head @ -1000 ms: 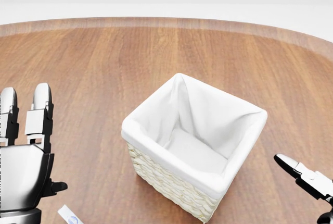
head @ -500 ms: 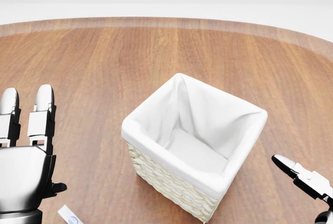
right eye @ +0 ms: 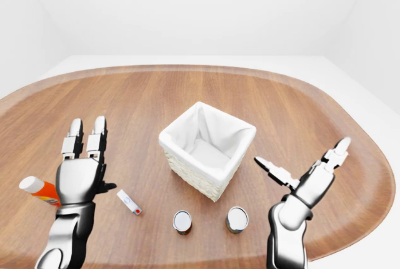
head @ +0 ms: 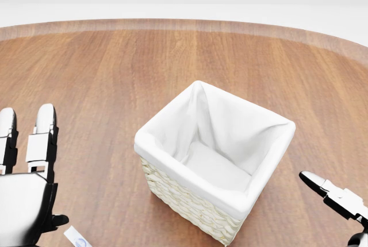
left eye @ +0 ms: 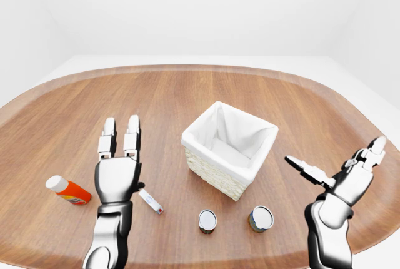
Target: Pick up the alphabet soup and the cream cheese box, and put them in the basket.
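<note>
The white-lined wicker basket (left eye: 206,170) stands at the middle of the wooden table and looks empty inside. Two cans stand lid-up below it, one (left eye: 207,221) on the left and one (left eye: 261,218) on the right; I cannot tell which is the alphabet soup. A thin white box (left eye: 150,201), likely the cream cheese, lies flat left of the cans. My left hand (left eye: 122,141) is open and empty, fingers up, just left of the box. My right hand (left eye: 334,164) is open and empty, right of the basket and the cans.
An orange bottle with a white cap (left eye: 69,189) lies at the left, beside my left arm. The oval table (left eye: 187,94) has its rounded edge close below the cans and white floor around it.
In the head view my left hand has sunk lower. My right fingertip has shifted slightly down and left. The basket and the camera have not moved.
</note>
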Controlling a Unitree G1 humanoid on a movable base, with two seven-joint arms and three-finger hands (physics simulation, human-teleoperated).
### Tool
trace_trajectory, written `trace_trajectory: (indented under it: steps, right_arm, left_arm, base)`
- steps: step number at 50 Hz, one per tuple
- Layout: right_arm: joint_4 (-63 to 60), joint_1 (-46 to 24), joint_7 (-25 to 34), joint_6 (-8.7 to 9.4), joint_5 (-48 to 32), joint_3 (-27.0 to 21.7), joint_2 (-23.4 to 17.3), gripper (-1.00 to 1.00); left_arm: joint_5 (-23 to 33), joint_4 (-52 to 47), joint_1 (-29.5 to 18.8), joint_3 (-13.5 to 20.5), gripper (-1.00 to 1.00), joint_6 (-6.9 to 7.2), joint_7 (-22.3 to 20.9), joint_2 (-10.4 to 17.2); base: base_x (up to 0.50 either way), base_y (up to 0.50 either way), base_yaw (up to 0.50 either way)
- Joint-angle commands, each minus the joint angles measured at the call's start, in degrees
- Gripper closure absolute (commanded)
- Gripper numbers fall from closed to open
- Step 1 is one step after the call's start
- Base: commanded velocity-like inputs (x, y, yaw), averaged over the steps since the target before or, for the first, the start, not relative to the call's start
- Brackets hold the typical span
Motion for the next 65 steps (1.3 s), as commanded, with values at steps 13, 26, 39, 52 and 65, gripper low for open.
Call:
trace_trajectory:
  steps: [13, 26, 39, 52, 65]
  right_arm:
    - [-0.3, 0.4, 0.0, -0.8, -0.7, 0.2, 0.2, -1.0]
    - [-0.3, 0.4, 0.0, -1.01, 0.0, -0.3, 0.2, -1.0]
    - [0.0, 0.3, 0.0, -0.99, -0.5, 0.0, 0.1, -1.0]
    - [-0.1, 0.4, 0.0, -0.78, -0.9, 0.2, 0.1, -1.0]
    - [0.6, 0.3, 0.0, -1.23, -1.0, 0.3, 0.0, -1.0]
  left_arm:
    - [4.2, 0.2, 6.2, -1.3, -1.0, 0.0, -0.7, -1.0]
    - [7.9, 13.0, 3.9, -5.9, -1.0, 0.0, 4.3, 1.2]
    - [10.2, 26.3, -0.4, -9.3, -1.0, 0.0, 9.8, 3.2]
    - [10.7, 33.5, -2.8, -10.9, -1.0, 0.0, 11.6, 4.0]
    - [9.0, 43.8, -5.9, -10.1, -1.0, 0.0, 11.6, 6.1]
  base:
    - [0.0, 0.0, 0.0]
    - [0.0, 0.0, 0.0]
    - [0.0, 0.0, 0.0]
    - [0.0, 0.0, 0.0]
    - [0.0, 0.0, 0.0]
